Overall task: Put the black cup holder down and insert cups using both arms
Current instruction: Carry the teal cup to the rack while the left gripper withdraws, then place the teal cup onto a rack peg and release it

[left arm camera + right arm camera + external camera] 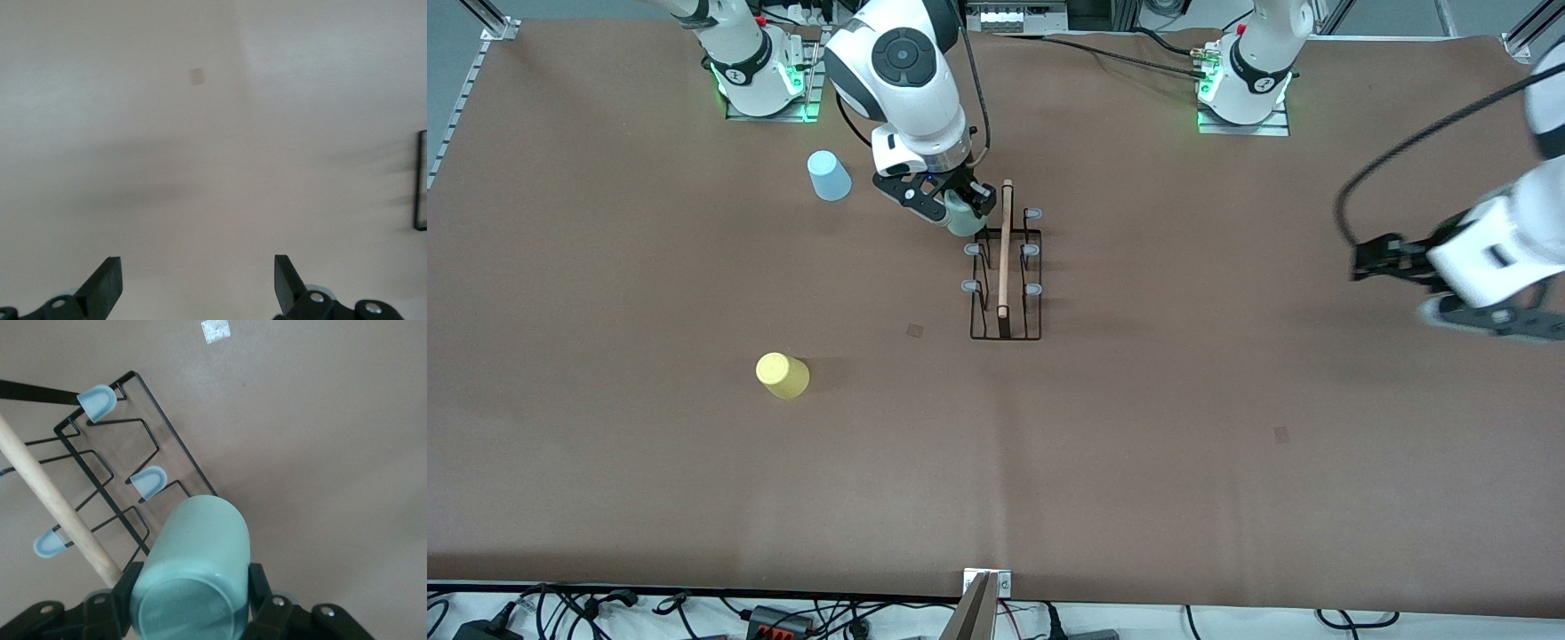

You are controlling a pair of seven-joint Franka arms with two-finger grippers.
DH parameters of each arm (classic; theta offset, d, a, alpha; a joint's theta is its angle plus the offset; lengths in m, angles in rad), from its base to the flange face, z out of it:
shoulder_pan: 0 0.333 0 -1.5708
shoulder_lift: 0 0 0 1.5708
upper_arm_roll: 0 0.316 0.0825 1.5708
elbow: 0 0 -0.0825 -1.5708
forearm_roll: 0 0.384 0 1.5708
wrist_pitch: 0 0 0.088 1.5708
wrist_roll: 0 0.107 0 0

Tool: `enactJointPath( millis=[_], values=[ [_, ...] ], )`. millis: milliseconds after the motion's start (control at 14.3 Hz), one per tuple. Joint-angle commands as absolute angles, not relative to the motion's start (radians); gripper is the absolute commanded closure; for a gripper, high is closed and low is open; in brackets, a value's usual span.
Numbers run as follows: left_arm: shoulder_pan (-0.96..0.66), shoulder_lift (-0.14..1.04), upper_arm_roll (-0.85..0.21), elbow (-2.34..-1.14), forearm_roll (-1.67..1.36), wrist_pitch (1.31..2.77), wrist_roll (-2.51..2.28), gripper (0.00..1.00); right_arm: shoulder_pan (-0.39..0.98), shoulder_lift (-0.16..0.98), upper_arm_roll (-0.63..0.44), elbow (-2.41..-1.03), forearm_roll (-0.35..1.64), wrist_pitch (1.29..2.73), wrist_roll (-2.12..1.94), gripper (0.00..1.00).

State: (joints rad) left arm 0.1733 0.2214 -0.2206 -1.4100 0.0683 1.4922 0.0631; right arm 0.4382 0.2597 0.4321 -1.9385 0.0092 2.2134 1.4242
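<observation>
Front view: three cups [965, 216], one rack [1006, 271].

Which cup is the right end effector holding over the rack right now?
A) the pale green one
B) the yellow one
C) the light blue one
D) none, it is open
A: the right end effector is shut on the pale green cup at the black cup holder; the yellow cup and light blue cup stand on the table.

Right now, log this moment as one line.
right gripper: shut on pale green plastic cup, over black wire cup holder | left gripper: open, moving | yellow cup, blue cup: on table
</observation>
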Motion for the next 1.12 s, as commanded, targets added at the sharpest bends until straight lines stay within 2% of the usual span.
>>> enactJointPath(
  millis=[0, 140, 210, 280, 350, 560, 909, 1049],
  values=[
    [-0.003, 0.024, 0.019, -1.627, -0.048, 1.558, 0.058, 0.00, 0.448, 0.281, 0.439, -1.928, -0.009, 2.210, 1.454, 0.82],
    [-0.008, -0.050, 0.049, -1.732, -0.106, 1.647, 0.052, 0.00, 0.448, 0.288, 0.439, -1.928, -0.009, 2.210, 1.454, 0.67],
    [-0.009, -0.055, 0.058, -1.746, -0.104, 1.661, 0.051, 0.00, 0.448, 0.290, 0.439, -1.928, -0.009, 2.212, 1.453, 0.45],
    [-0.014, -0.070, 0.064, -1.761, -0.101, 1.667, 0.051, 0.00, 0.445, 0.290, 0.439, -1.928, -0.009, 2.212, 1.450, 0.10],
    [-0.018, -0.086, 0.064, -1.781, -0.082, 1.670, 0.049, 0.00, 0.434, 0.285, 0.437, -1.927, -0.008, 2.210, 1.441, 0.00],
    [-0.046, -0.132, 0.066, -1.827, -0.049, 1.684, 0.000, 0.00, 0.361, 0.261, 0.433, -1.927, -0.008, 2.200, 1.379, 0.00],
    [-0.034, -0.117, 0.064, -1.813, -0.049, 1.671, -0.014, 0.00, 0.128, 0.222, 0.423, -1.925, -0.014, 2.152, 0.931, 0.00],
    [-0.034, -0.118, 0.058, -1.813, -0.049, 1.667, -0.012, 0.00, 0.065, 0.225, 0.372, -1.919, -0.044, 2.163, 0.704, 0.00]
  ],
)
